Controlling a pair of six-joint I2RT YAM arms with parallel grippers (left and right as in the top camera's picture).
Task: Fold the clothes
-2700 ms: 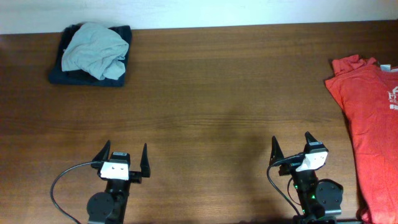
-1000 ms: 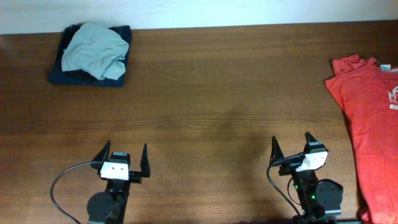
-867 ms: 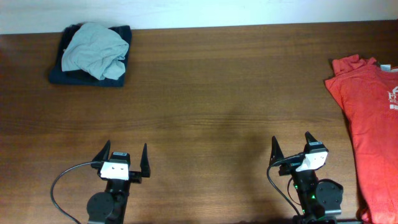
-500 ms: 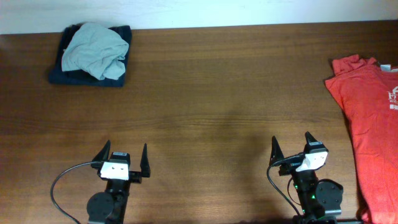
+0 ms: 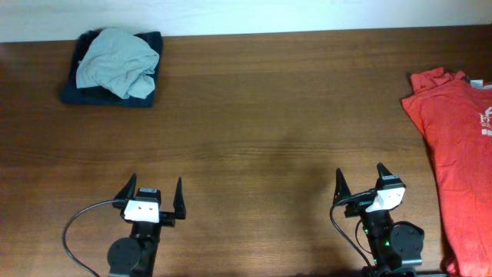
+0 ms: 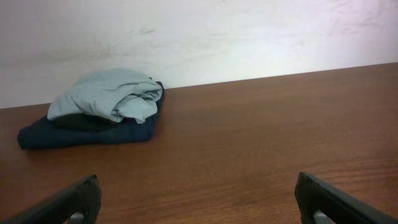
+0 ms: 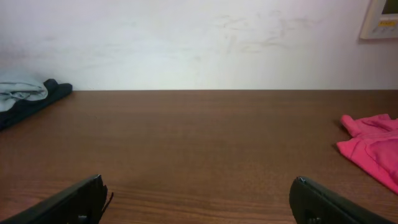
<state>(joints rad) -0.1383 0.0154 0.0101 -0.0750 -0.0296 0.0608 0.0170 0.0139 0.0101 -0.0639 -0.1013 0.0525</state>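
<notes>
Dark-brown wooden table (image 5: 254, 115): middle bare, likely folding space. Orange-red cotton T-shirt (image 5: 450, 146), white print: unfolded at table's right edge, cropped, perhaps several stacked. Navy-and-grey garment pile (image 5: 115, 61): table's far-left corner, seemingly set aside. Left gripper (image 5: 156, 183), right gripper (image 5: 360, 171): table's near edge, fingers apart, empty.

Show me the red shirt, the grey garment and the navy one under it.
red shirt (image 5: 461, 154), overhead view, middle of its body.
grey garment (image 5: 117, 61), overhead view, crumpled middle.
navy garment (image 5: 88, 98), overhead view, bare near edge.

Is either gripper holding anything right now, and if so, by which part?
Nothing is held. The left gripper and the right gripper are both open and empty, well apart from the orange-red T-shirt.
</notes>
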